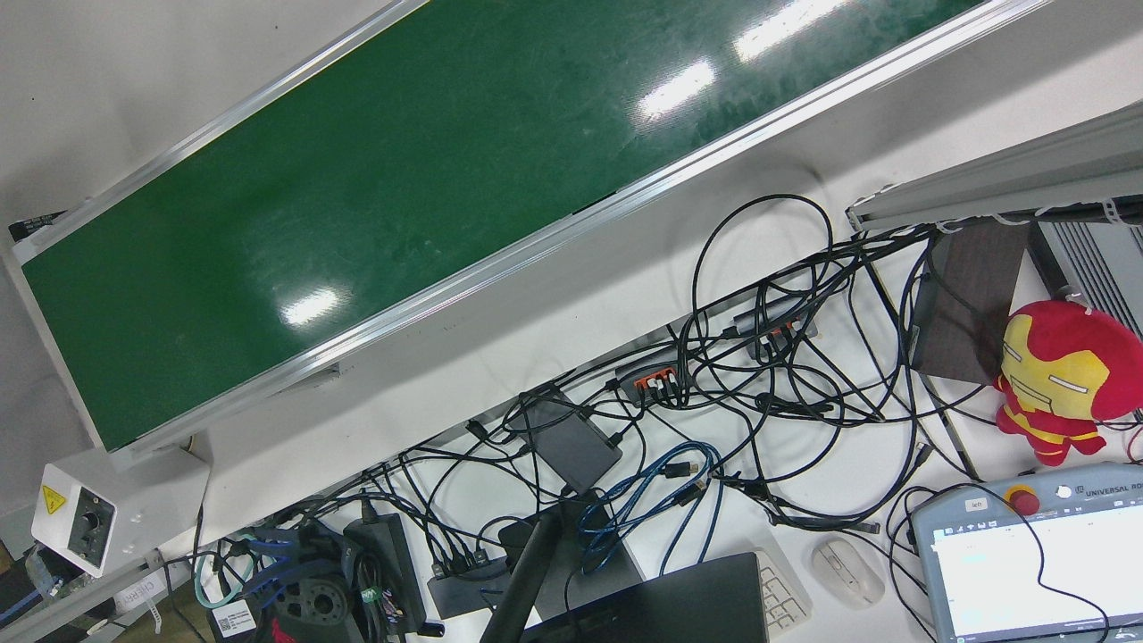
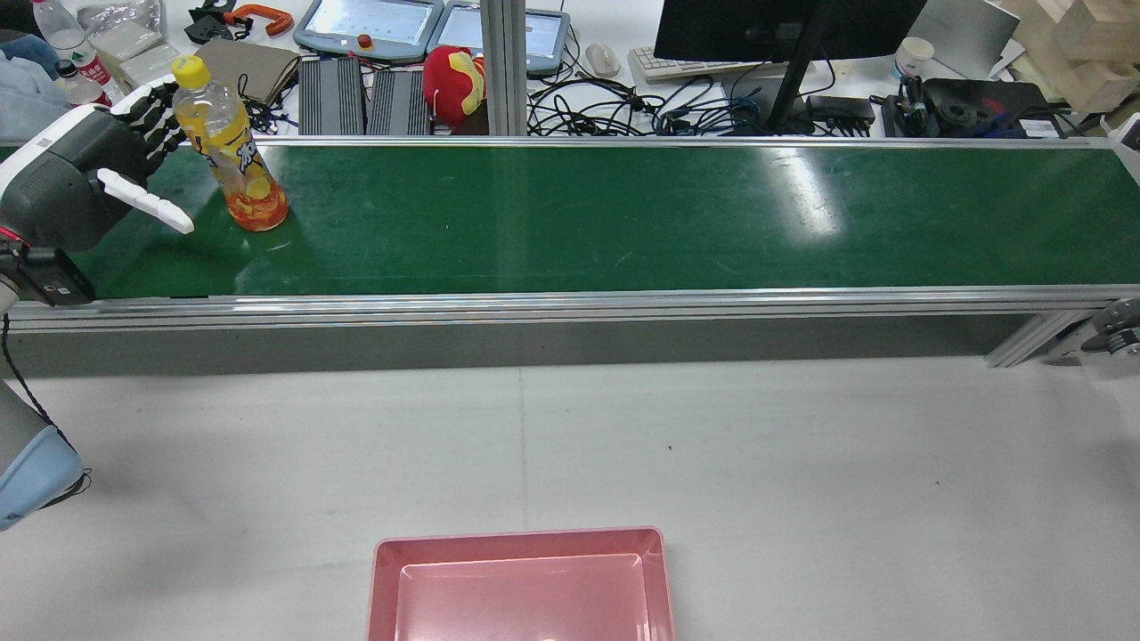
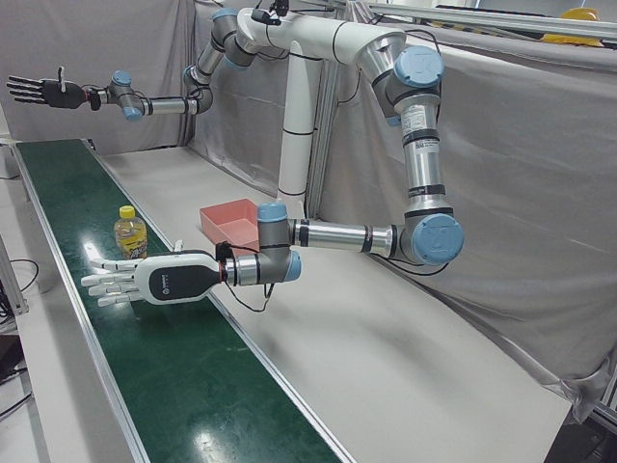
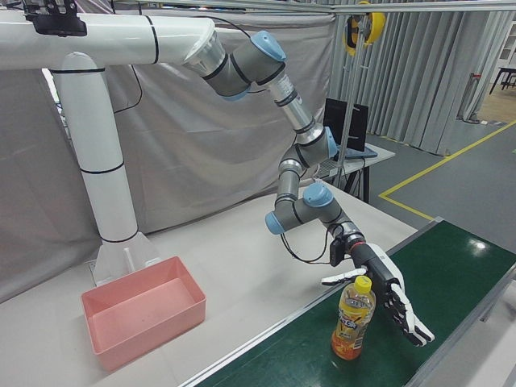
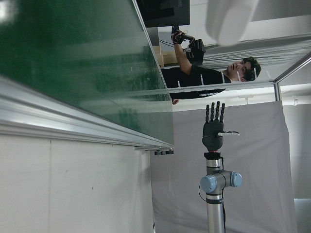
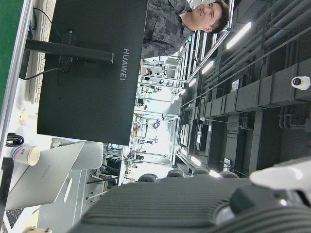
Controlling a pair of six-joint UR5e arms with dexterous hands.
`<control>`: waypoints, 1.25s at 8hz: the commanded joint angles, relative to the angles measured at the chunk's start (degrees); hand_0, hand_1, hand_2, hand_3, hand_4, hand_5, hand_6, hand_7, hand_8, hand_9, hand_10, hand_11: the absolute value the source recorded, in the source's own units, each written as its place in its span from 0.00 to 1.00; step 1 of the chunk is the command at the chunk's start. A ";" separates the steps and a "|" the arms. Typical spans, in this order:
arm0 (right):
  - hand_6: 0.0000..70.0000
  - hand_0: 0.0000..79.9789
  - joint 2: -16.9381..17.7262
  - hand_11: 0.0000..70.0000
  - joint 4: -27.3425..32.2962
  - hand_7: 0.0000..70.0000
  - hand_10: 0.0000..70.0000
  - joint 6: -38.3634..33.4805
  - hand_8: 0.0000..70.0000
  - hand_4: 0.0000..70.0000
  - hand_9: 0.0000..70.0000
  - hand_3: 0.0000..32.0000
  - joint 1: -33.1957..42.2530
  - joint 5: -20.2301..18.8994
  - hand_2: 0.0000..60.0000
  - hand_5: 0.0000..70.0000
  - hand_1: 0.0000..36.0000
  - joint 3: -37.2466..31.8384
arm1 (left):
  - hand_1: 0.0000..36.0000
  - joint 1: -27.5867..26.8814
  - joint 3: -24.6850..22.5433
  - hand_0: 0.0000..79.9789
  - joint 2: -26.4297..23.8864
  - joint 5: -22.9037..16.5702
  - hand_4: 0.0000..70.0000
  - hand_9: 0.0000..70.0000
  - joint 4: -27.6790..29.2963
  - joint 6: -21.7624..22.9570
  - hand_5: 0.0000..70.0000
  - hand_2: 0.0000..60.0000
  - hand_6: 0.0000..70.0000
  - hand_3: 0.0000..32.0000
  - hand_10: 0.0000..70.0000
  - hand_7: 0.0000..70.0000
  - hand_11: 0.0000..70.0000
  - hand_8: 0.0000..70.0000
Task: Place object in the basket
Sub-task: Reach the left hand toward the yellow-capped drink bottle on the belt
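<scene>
Rear view: my left hand [image 2: 85, 182] is cut off at the frame edge, fingers spread wide and holding nothing, just beside the orange drink bottle [image 2: 233, 147], which stands upright, cap up, on the green belt [image 2: 623, 214]; the pink basket [image 2: 519, 583] is clipped at the bottom, well apart on the white table. Left-front view: right hand [image 3: 40, 92] is up in the air far from the belt, fingers splayed, empty; grey curtains behind. Right-front view: bottle [image 4: 354, 319] vertical, left hand [image 4: 385, 294] open right next to it; can't tell if they touch.

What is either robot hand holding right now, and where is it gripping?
Nothing. The left hand is open beside the bottle on the belt, fingers spread, not closed on it. The right hand is open in the air.
</scene>
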State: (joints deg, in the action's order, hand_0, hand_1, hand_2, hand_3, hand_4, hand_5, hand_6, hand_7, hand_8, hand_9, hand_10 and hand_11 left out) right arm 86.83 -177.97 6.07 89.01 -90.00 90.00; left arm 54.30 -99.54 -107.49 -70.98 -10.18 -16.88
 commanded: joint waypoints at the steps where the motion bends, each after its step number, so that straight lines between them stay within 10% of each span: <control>1: 0.00 0.00 0.00 0.00 -0.01 0.00 0.00 0.00 0.00 0.00 0.00 0.00 0.02 -0.08 0.00 0.00 0.00 0.00 | 0.24 -0.77 0.31 1.00 -2.11 1.02 0.09 0.04 1.64 0.62 0.28 0.00 0.00 0.00 0.00 0.00 0.04 0.04; 7: 0.00 0.00 0.00 0.00 0.08 0.00 0.00 0.00 0.00 0.00 0.00 0.00 0.02 0.00 0.00 0.00 0.00 0.00 | 0.29 -2.95 2.43 1.00 -5.98 3.05 0.10 0.09 2.63 2.99 0.36 0.00 0.00 0.00 0.04 0.00 0.09 0.07; 9: 0.00 0.00 0.00 0.00 -0.01 0.00 0.00 0.00 0.00 0.00 0.00 0.00 0.02 0.00 0.00 0.00 0.00 0.00 | 1.00 -4.11 2.51 0.60 -8.08 2.96 0.24 0.25 -0.35 4.49 0.72 1.00 0.01 0.00 0.14 0.02 0.23 0.19; 10: 0.00 0.00 0.00 0.00 -0.01 0.00 0.00 0.00 0.00 0.00 0.00 0.00 0.02 0.00 0.00 0.00 0.00 0.00 | 1.00 -4.46 1.90 0.58 -9.22 2.96 0.36 0.27 -3.15 4.66 0.77 1.00 0.02 0.00 0.18 0.03 0.30 0.21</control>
State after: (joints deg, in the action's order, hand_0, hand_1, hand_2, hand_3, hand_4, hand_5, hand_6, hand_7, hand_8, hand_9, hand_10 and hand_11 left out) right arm 86.84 -177.96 6.07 89.03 -90.00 90.00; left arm 51.03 -96.99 -114.44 -68.00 -9.04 -12.96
